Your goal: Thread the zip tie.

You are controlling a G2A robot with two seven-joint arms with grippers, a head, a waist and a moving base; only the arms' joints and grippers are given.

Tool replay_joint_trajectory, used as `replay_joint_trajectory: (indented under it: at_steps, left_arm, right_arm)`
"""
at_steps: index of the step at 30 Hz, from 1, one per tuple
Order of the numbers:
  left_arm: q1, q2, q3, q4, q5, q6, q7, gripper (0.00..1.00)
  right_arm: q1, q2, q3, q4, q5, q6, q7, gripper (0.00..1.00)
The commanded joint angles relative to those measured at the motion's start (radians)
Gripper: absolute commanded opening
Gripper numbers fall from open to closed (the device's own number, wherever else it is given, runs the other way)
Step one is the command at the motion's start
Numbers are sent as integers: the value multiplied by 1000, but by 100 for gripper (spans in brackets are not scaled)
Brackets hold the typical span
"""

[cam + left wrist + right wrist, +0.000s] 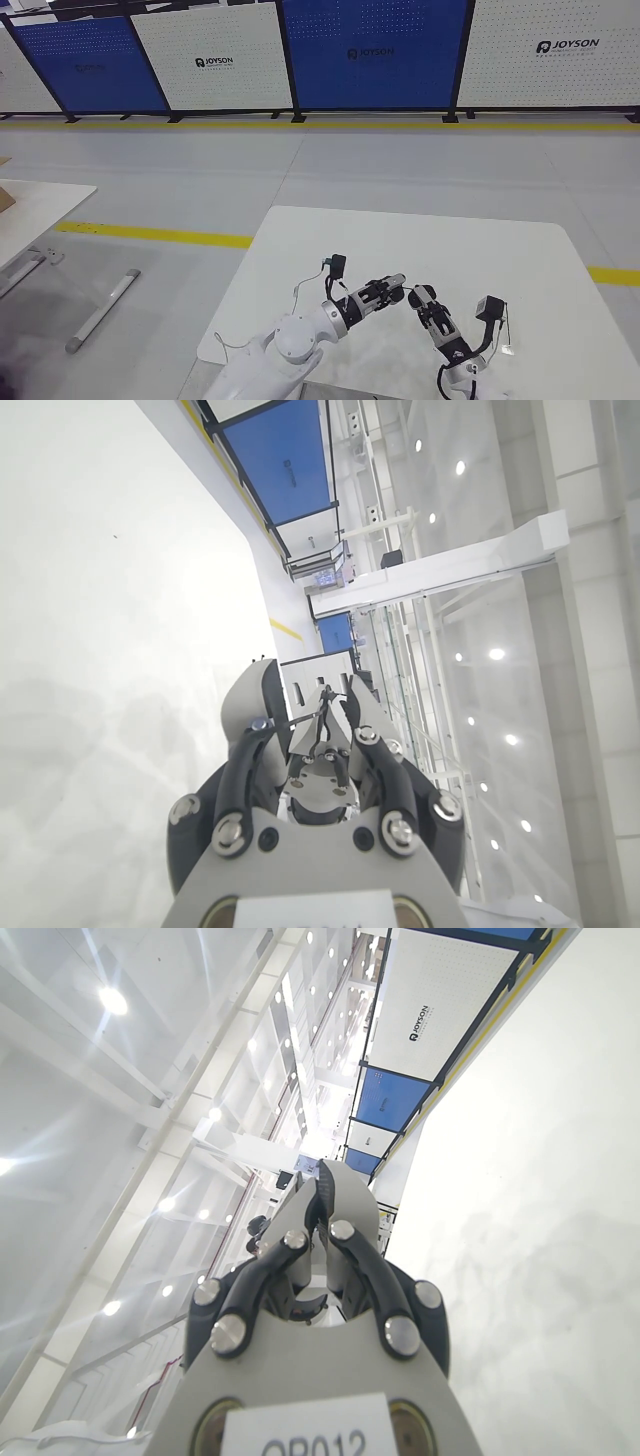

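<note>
Thin black plastic zip tie (326, 700), 6 o'clock of white table (500, 250).
Left gripper (312, 687) part open, right gripper (317, 1180) seemingly pinching tie; close left squarely on it.

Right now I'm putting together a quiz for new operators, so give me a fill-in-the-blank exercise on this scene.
1. The left gripper and the right gripper meet tip to tip over the ___ table.
2. The zip tie between the left gripper's fingers is ___ in colour.
3. The right gripper is ___, not open.
Missing words: white; black; shut.
</note>
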Motion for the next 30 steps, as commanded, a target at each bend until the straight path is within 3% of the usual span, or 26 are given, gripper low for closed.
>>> replay_joint_trajectory:
  at_steps: [1, 3, 5, 8, 14, 16, 21, 30]
  left_arm:
    - [2, 0, 0, -1, 4, -4, -1, 23]
    - [5, 1, 0, -2, 9, -9, -1, 15]
    - [9, 1, 0, -4, 13, -13, -1, 13]
    - [16, 3, -3, -7, 17, -17, -3, 13]
    - [31, 5, -8, -17, 21, -17, -4, 22]
    - [34, 5, -8, -21, 27, -20, -3, 19]
    - [36, 6, -12, -22, 26, -22, -2, 0]
    - [36, 5, -11, -17, 29, -32, 0, 0]
  right_arm:
    - [0, 0, 0, 0, 0, 0, 0, 0]
    - [0, 0, 0, 0, 0, 0, 0, 0]
    - [0, 0, 0, 0, 0, 0, 0, 0]
    - [0, 0, 0, 0, 0, 0, 0, 0]
    - [0, 0, 0, 0, 0, 0, 0, 0]
    - [0, 0, 0, 0, 0, 0, 0, 0]
    - [0, 0, 0, 0, 0, 0, 0, 0]
    - [0, 0, 0, 0, 0, 2, 1, 0]
